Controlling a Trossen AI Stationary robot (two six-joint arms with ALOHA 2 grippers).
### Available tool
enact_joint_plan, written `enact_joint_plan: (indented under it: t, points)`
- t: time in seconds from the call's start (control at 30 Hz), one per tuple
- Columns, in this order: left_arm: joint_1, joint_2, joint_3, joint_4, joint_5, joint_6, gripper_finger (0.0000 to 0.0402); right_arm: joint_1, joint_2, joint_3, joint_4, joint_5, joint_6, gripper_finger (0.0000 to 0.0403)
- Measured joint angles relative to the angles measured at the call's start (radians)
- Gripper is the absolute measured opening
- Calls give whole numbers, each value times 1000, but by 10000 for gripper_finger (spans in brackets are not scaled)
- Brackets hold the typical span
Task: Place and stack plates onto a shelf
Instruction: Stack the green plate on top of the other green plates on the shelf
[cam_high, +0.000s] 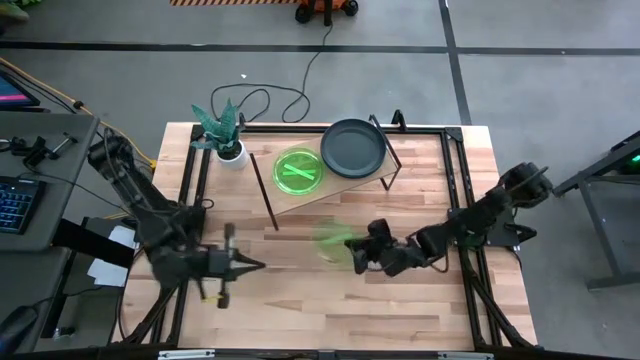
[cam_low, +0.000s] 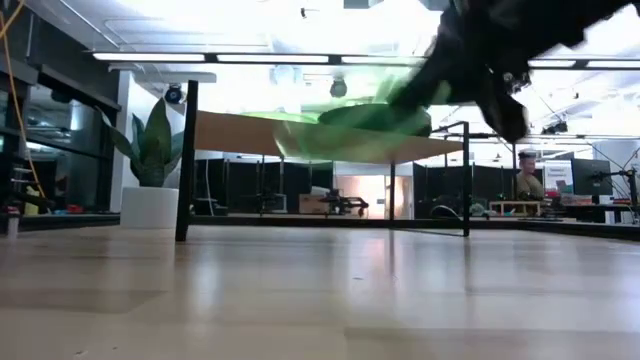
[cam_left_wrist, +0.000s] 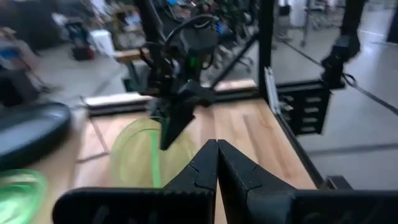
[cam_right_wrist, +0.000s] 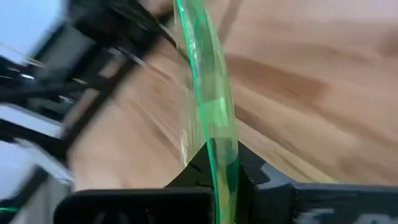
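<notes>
Fingers of my right gripper (cam_right_wrist: 214, 165) are clamped on the rim of a translucent green plate (cam_right_wrist: 202, 93), edge-on in my wrist view, the pinch taken at the very lip. In the high view that carried plate (cam_high: 330, 240) hangs over the table's middle, just near of the shelf (cam_high: 300, 200) and left of my right gripper (cam_high: 360, 252).

My left gripper (cam_high: 250, 265) is moving over the near-left of the tabletop (cam_high: 400, 300), its fingers (cam_left_wrist: 216, 168) pressed together on nothing.

On the shelf a second green plate (cam_high: 298, 168) lies flat, with a dark grey plate (cam_high: 353, 147) to its right; whether they touch I cannot tell. A potted plant (cam_high: 225, 135) stands at the shelf's far-left end.

Judgement: the plate looks thin, stiff, light and smooth, so a rim pinch may let it swing or slip. A deeper hold across the lip would be surer, and it should be set down gently, as it may crack.
</notes>
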Motion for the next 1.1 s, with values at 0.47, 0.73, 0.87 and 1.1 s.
enact_joint_plan:
  t: [0.47, 0.73, 0.87, 1.1]
  points:
    - [-127, -22, 0, -7, -194, 52, 1, -267, 0, 35, 576, 18, -392, 0]
    - [-127, -22, 0, -7, -194, 71, 1, -365, 136, 238, 473, 6, -430, 0]
    - [-127, -22, 0, -7, -194, 68, 1, -384, 191, 337, 337, 19, -418, 0]
    - [-126, -22, 0, -9, -194, 45, 0, -402, 223, 412, 200, 19, -414, 0]
